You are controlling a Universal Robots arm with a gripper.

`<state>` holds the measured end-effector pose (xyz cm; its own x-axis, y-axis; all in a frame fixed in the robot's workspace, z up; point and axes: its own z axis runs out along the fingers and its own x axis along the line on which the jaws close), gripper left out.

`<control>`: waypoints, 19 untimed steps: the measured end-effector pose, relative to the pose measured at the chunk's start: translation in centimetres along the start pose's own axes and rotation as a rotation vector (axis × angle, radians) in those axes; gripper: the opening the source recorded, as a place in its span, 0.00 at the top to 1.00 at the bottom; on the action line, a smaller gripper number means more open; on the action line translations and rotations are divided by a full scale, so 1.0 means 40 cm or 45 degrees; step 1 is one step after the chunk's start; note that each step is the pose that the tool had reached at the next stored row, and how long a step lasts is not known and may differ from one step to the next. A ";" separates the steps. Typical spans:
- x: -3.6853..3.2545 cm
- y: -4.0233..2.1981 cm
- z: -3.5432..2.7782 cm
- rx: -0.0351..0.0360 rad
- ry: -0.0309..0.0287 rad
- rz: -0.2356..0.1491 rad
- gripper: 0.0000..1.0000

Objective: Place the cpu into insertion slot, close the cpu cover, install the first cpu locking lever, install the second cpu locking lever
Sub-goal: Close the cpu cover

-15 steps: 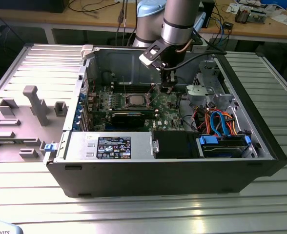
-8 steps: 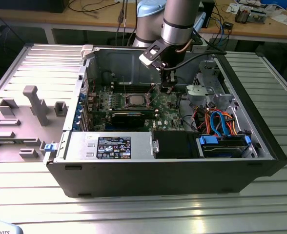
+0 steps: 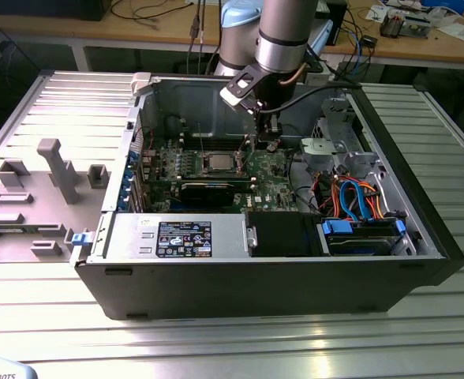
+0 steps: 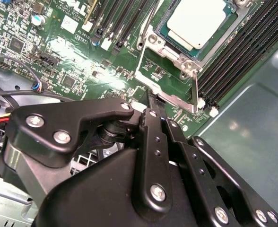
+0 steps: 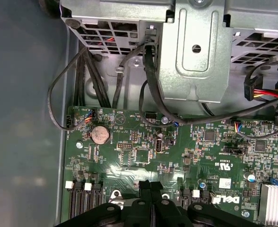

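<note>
Ribbed metal tabletop (image 3: 232,347), wooden tabletop (image 3: 421,47) with clutter behind. At the exterior view's left, grey parts tray with raised holders next to the open computer case (image 3: 256,276). Inside, green board (image 3: 275,167) with black card (image 3: 208,189) along its near side. Chip (image 3: 220,163) sitting in the socket (image 4: 174,53) mid-board, silver top bare. Windowed cover (image 4: 167,94) looks swung up off the socket, not yet down over the chip. Just toward the exterior view's right of the chip, end effector (image 3: 270,140) hanging from the arm (image 3: 283,31), fingers (image 5: 145,189) pressed together, nothing seen between them, tip right at the cover's edge in the second wrist view; contact not certain. Farther right, drive cage (image 3: 331,142) and blue and orange cables (image 3: 358,197). Risks, as judged: narrow tip slipping off the thin cover edge and scraping board parts or chip; cover forced down on a chip sitting crooked, bending socket contacts; loose black cables (image 5: 148,80) near the wrist snagging.
</note>
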<state>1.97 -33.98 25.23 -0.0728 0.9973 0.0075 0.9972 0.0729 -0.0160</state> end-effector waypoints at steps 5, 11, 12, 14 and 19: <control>0.000 -0.005 0.000 0.0000 0.0000 0.000 0.89; 0.001 -0.010 0.000 0.0000 0.0000 0.000 0.89; 0.001 -0.011 0.000 0.0000 -0.0001 0.000 0.89; 0.001 -0.012 0.000 0.0000 0.0000 0.000 0.89; 0.001 -0.015 0.000 0.0000 0.0000 0.000 0.89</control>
<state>1.35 -33.98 25.23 -0.0726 0.9973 0.0075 0.9972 0.0727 -0.0160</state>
